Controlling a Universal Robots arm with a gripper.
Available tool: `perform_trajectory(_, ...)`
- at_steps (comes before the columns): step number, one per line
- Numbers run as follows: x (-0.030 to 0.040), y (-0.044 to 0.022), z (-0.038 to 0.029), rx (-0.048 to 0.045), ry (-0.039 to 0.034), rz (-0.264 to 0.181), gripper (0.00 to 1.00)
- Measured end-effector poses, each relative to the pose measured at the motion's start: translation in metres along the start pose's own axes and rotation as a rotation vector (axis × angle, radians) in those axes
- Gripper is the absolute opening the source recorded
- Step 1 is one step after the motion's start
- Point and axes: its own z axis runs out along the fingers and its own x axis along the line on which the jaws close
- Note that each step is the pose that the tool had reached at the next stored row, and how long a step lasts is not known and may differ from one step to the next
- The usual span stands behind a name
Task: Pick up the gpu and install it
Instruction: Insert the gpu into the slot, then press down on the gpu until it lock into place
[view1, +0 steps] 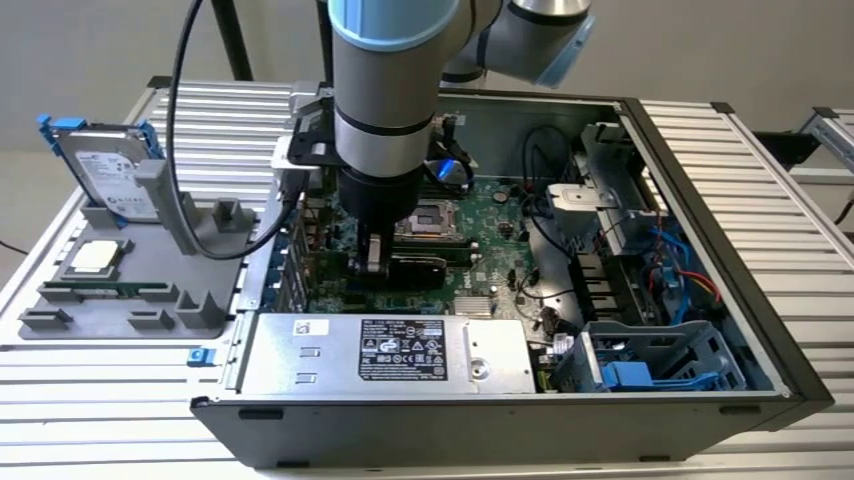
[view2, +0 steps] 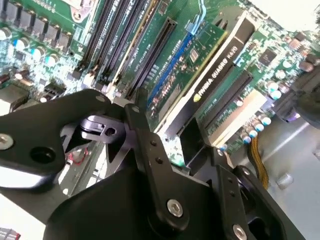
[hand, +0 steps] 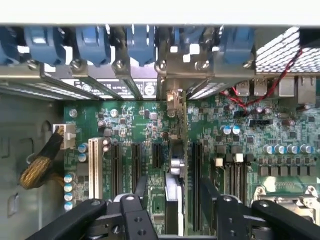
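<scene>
Inside the open computer case (view1: 747, 330), the gripper (view1: 371, 262) reaches down over the green motherboard (view1: 501, 250), its fingers (hand: 141, 186) straddling the gpu (hand: 173, 195), which stands on edge in an expansion slot with its metal bracket at the case's rear wall. In the second wrist view the gpu (view2: 212, 82) shows a black shroud with white lettering along its edge. The fingers flank the card closely; they are open and do not clamp it. On the counter (view1: 107, 380), a grey holder (view1: 134, 290) carries a hard drive (view1: 110, 170).
</scene>
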Motion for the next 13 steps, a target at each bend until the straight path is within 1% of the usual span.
perform_trajectory(7, -0.0011, 0.0018, -0.0318, 0.0001, -0.0003, 0.000, 1.00)
perform_trajectory(8, -0.0012, 0.0020, -0.0352, 0.0003, -0.0005, 0.000, 1.00)
perform_trajectory(10, -0.0013, 0.0021, -0.0387, 0.0002, -0.0005, 0.000, 1.00)
perform_trajectory(12, -0.0013, 0.0022, -0.0390, 0.0004, -0.0009, 0.000, 1.00)
perform_trajectory(13, -0.0013, 0.0022, -0.0390, 0.0003, -0.0009, 0.000, 0.00)
